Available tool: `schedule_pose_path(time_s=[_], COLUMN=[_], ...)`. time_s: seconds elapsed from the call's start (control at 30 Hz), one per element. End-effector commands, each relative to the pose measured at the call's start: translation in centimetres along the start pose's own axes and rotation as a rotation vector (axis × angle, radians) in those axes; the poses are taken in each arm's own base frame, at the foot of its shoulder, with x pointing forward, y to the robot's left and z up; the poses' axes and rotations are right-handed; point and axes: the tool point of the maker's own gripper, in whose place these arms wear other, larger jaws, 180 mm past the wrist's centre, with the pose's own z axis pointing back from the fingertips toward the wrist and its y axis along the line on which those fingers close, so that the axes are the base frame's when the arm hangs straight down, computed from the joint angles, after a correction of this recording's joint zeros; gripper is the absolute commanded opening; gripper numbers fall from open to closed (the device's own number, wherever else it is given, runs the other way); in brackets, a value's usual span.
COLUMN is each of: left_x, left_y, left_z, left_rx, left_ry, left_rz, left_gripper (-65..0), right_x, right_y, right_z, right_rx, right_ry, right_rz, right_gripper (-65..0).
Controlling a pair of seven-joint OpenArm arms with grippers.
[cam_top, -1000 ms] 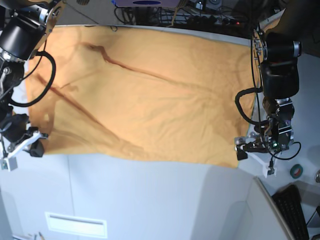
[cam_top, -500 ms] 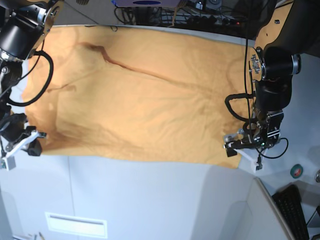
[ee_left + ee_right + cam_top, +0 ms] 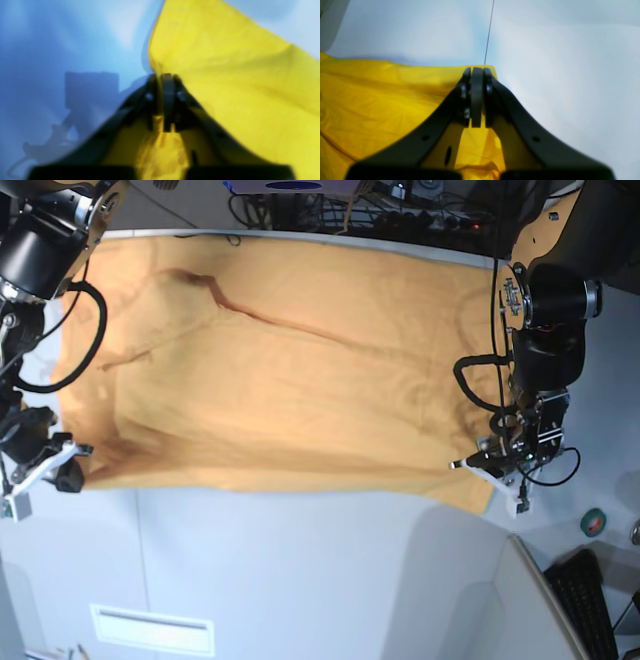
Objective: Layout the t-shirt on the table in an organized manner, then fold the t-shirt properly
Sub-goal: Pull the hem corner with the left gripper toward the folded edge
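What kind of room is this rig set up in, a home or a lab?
Most likely a robotics lab or workshop, not a home. Behind the white table runs a tangle of cables and electronics; a keyboard and a tape roll sit at its edge.

Bare table (image 3: 300, 580) below t-shirt (image 3: 290, 370); keyboard (image 3: 590, 600) bottom right.

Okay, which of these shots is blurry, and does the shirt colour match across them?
Left wrist view: soft all over, t-shirt saturated yellow, table tinted blue with the arm's shadow. Right wrist view: sharper, also yellow. Base view: sharpest, cloth muted orange.
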Motion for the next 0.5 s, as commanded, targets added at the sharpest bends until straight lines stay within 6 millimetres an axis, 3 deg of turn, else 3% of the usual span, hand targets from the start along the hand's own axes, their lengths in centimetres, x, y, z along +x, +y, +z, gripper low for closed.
schedule_pose_path(time_s=[0.0,0.2,0.47], left_x=[1.4,2.8,1.9], left_y=[0.7,0.3,0.3], left_z=[0.3,1.5,5.4], left_rx=[0.019,0.014,0.03], left_ry=[-0.013,0.015,0.065], left_rz=[-0.007,-0.026,-0.089], left_gripper=[-65.0,-65.0,-65.0], right_x=[2.3,2.3,2.2], right_y=[-0.1,-0.1,-0.2], right_z=[0.4,0.4,0.3], right_rx=[0.003,0.004,0.003], right_ry=[-0.068,-0.067,-0.065], right_rz=[0.015,0.014,0.014], right_gripper=[-65.0,-65.0,-65.0])
